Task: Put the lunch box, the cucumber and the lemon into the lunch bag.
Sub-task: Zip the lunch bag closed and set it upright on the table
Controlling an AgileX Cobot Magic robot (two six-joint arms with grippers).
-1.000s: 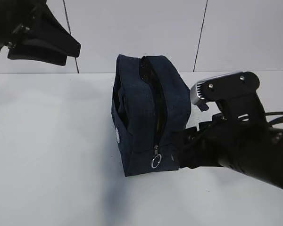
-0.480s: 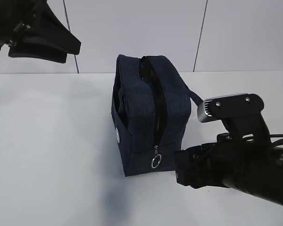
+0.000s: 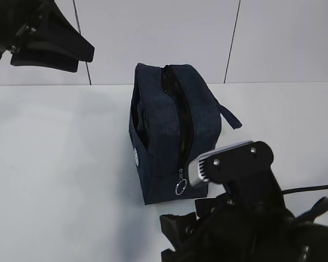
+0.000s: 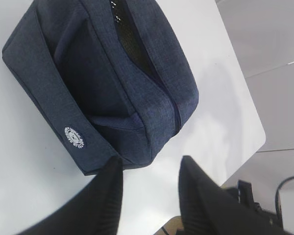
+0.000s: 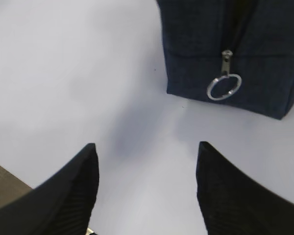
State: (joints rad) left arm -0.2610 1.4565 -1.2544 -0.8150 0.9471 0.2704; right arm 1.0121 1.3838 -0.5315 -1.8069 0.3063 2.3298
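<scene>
Navy fabric, boxy, zippered: the dark lunch bag (image 3: 172, 134) stands upright near the middle of the white table (image 3: 60, 164), its zipper slit running over the top and down the near end. Slit gapes open along the top; interior reads black, with a thin yellowish sliver low in the opening (too small to identify). Silver ring pull (image 3: 180, 188) hangs at the bottom of the zipper on the near end face. One looped handle strap (image 3: 228, 115) sticks out on the bag's right side; a small round white logo patch (image 3: 136, 156) sits low on the left side.

Lunch box, cucumber and lemon: not visible in any view.

Left gripper (image 4: 149, 188): raised at the far left, well apart from the bag. Wrist view shows two black fingers (image 4: 108, 196) parted, nothing between them, bag below on the table.

Right gripper (image 5: 147, 188): low at the near right, just in front of the bag's near end. Black ribbed fingers (image 5: 76, 188) spread wide and empty; the ring pull lies beyond them, not touched. A silver-grey camera housing (image 3: 221, 161) sits atop this arm.
</scene>
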